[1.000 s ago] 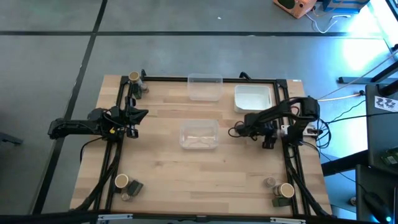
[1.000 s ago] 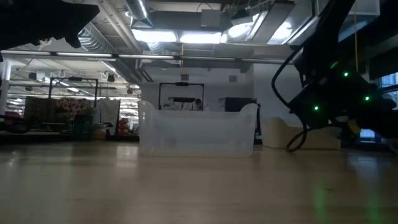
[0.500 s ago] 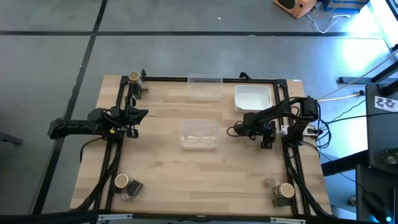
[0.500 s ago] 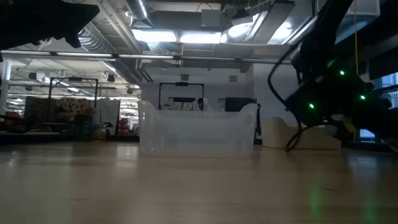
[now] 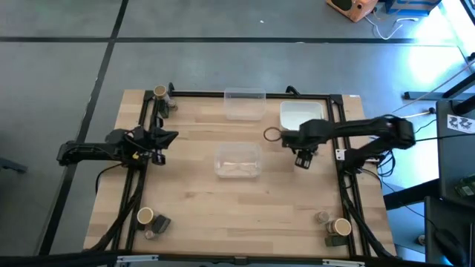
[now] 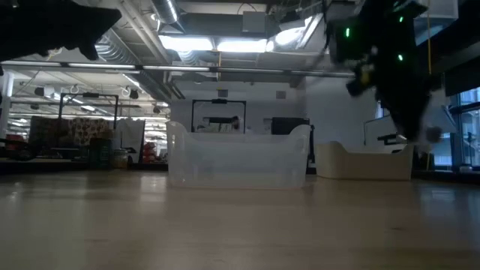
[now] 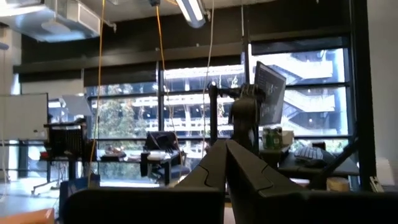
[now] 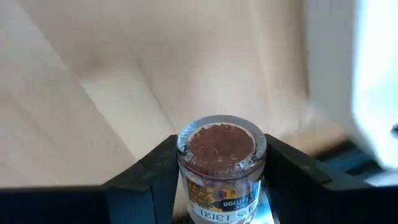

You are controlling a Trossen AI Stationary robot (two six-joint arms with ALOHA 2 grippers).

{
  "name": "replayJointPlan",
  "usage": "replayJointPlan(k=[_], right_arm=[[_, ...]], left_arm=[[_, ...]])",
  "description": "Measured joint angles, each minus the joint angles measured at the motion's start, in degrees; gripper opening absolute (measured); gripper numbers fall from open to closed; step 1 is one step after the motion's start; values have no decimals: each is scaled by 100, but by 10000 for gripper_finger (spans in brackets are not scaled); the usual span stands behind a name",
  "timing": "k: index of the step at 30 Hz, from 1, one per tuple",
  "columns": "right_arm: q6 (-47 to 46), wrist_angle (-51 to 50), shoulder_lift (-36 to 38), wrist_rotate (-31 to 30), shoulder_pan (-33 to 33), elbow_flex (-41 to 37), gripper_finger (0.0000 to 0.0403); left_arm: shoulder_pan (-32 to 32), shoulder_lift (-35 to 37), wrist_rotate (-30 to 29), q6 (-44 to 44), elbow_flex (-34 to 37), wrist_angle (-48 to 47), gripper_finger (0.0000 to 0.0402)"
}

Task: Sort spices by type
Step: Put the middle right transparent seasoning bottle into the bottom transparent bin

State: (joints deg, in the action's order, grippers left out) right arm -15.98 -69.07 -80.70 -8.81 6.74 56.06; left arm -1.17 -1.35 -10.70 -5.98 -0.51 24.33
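Since the earlier frame, the right arm has been swung away from the table's right edge and stretched toward the middle, its gripper (image 5: 302, 158) now held between the white tray (image 5: 301, 115) and the central clear bin (image 5: 237, 161). The wooden table (image 5: 193, 196) is seen from above with a second clear bin (image 5: 244, 104) at its far edge. The left arm is parked at the left side, its gripper (image 5: 168, 136) with jaws pressed together. Spice containers are grouped at the corners: near-right (image 5: 333, 227), near-left (image 5: 150, 220) and far-left (image 5: 162, 98). In the right wrist view, a small glass spice jar (image 8: 221, 168) with reddish-brown contents is clamped between the right jaws, lifted above the table.
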Motion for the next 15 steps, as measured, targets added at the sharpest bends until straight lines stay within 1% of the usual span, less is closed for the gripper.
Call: replayJointPlan(k=[4, 8, 12, 15], right_arm=[[-58, 974, 631, -133, 0, 4, 195], [15, 2198, 1008, -192, 0, 4, 195], [458, 3374, 1057, -171, -2, 4, 195], [850, 4156, 949, -138, 1, 4, 195]], left_arm=[[4, -310, 1, 269, 0, 18, 0], [4, -814, 2, 578, 0, 128, 0], [4, -1446, 1, 862, 0, 475, 0], [4, -1930, 0, 955, 0, 765, 0]])
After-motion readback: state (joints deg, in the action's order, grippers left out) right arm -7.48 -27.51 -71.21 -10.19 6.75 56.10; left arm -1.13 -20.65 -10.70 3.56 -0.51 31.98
